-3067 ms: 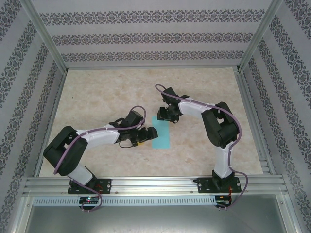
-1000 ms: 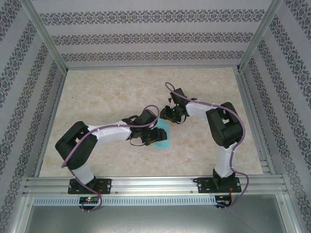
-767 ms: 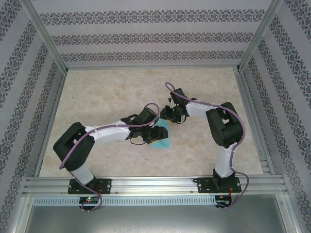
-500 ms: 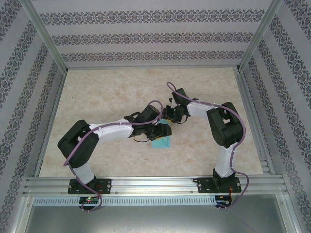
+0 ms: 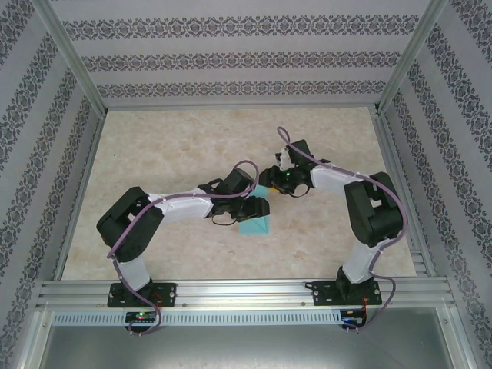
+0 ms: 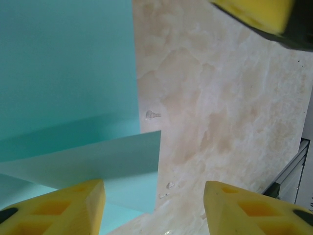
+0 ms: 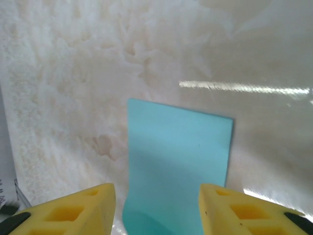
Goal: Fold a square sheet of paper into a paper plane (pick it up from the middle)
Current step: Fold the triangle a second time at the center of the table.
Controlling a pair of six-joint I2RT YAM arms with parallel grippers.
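Observation:
The square sheet of paper (image 5: pixel 254 225) lies turquoise on the marble table, partly folded, with a flap (image 6: pixel 98 159) lifted off its flat part (image 6: pixel 63 58). My left gripper (image 5: pixel 260 207) hovers low over the sheet's near half, open; one yellow finger (image 6: pixel 54 208) is above the paper, the other (image 6: pixel 254 208) above bare table. My right gripper (image 5: pixel 270 182) stands open at the sheet's far end. In the right wrist view the paper (image 7: pixel 178 156) runs between the two yellow fingers (image 7: pixel 68 210) and curls up towards the camera, untouched by either pad. No finished paper plane is visible.
The marble tabletop (image 5: pixel 169 154) is fenced by aluminium rails (image 5: pixel 238 288) at the near edge and patterned walls on three sides. The two wrists sit close together above the paper; a right-gripper pad (image 6: pixel 254 14) enters the left wrist view.
The right gripper has opened and its arm has swung back to the right. The left gripper has slid further right over the sheet, covering more of it.

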